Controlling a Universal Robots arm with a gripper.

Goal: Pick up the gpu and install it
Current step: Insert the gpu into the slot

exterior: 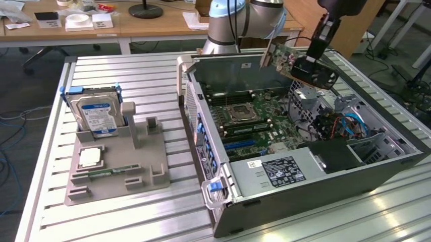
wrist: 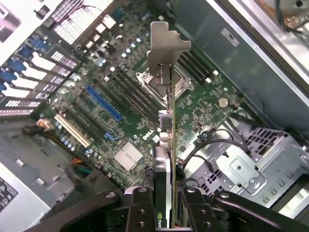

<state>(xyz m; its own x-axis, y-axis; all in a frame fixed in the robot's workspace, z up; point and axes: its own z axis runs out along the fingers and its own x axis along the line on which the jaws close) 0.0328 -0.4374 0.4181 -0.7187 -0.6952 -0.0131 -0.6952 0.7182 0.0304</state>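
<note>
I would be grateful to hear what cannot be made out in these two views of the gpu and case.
1. Wrist view: the gpu shows edge-on, so its own board hides both faces.
2. Wrist view: the claw, shut on the gpu, is cut off by the picture's edge.
3. Exterior view: the power supply label has print too small to read.

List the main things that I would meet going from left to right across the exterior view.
hard drive → CPU socket → gpu, held in the pincer above the open case.
</note>
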